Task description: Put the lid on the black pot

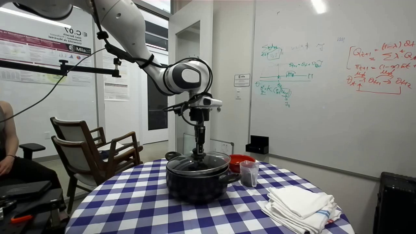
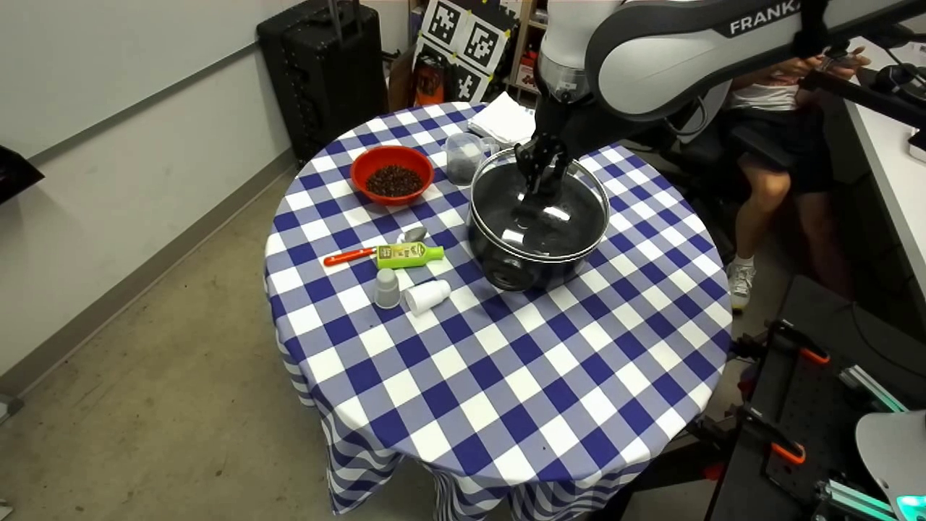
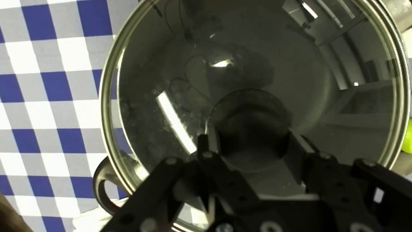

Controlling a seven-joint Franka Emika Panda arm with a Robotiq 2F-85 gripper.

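Lid (image 2: pixel 535 226) over pot (image 1: pixel 196 189), claw (image 3: pixel 254 145) gripping knob (image 3: pixel 251 117). In wrist view, cloth (image 3: pixel 59 106) shows through lid's left edge: perhaps off-centre. Placement looks nearly done; seating, release likely remain.

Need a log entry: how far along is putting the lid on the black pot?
Done: the glass lid is over the black pot. In hand: the gripper holds the lid's knob. Left: probably seating it, since in the wrist view checked tablecloth shows through its glass edge, then letting go.
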